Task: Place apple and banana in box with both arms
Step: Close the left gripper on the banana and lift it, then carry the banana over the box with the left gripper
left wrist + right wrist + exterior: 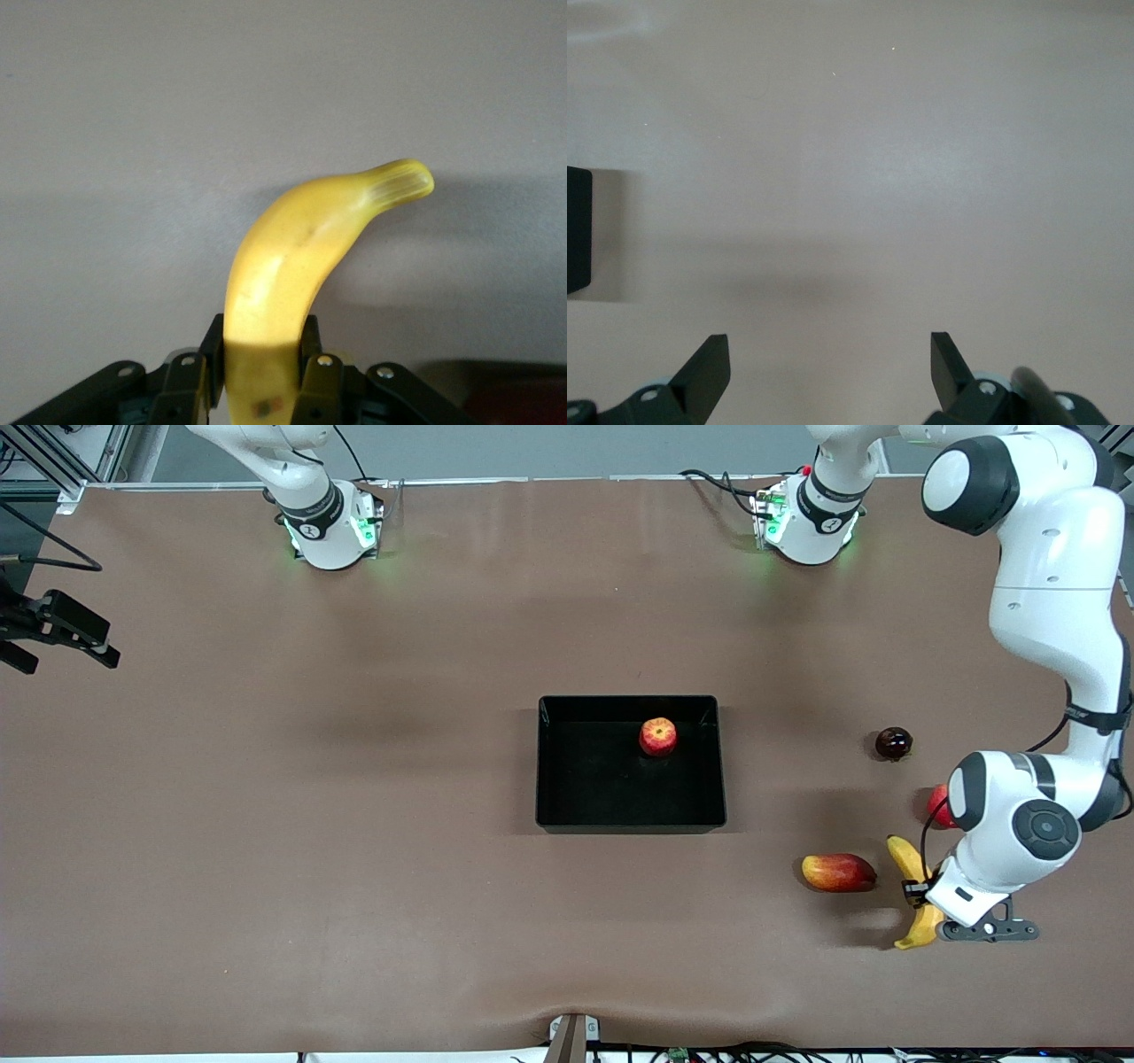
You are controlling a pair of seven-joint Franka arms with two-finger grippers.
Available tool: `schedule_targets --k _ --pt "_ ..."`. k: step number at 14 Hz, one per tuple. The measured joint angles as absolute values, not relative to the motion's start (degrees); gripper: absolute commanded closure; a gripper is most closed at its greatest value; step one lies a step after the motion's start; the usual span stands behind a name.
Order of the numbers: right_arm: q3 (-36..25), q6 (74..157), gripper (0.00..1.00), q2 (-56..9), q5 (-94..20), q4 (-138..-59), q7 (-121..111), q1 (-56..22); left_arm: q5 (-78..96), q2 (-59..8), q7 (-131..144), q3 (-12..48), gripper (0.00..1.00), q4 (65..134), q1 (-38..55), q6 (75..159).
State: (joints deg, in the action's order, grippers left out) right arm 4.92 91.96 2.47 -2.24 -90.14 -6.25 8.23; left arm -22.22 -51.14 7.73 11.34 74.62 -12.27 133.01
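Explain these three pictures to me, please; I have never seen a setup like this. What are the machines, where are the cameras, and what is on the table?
Two white robot arms work at a brown table. The wide picture looks down from across it; the other two come from cameras on each wrist. The left gripper is shut on the banana, near a mango-like fruit, a red fruit and a dark round fruit. The right gripper is open over bare table, waiting. The apple already lies in the black box.
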Motion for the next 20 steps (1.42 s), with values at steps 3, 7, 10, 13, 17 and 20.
schedule_targets --k 3,7,10,13,17,20 --pt "4.9 91.9 0.00 2.5 -2.2 -90.1 -6.2 8.2 -22.2 -45.7 7.7 14.8 1.00 73.8 -12.3 124.1" --pt "4.8 91.9 0.00 2.5 -2.2 -90.0 -6.2 8.3 -20.1 -35.9 9.6 20.2 1.00 73.6 -12.0 111.8" --pt "4.8 91.8 0.00 2.5 -2.2 -90.0 -6.1 8.3 -16.2 -31.7 13.4 25.3 1.00 74.1 -11.9 106.0" --pt "4.8 91.8 0.00 2.4 -2.2 -90.0 -6.1 8.3 -15.9 -31.5 20.0 32.2 1.00 75.3 -11.1 103.9" --pt "4.7 91.8 0.00 2.4 -2.2 -90.0 -6.1 8.3 -15.9 -31.8 30.0 33.7 1.00 78.2 -3.2 103.9" --pt "4.7 91.8 0.00 2.4 -2.2 -90.0 -6.1 8.3 -15.9 -31.9 38.3 33.9 1.00 79.9 5.2 103.9"
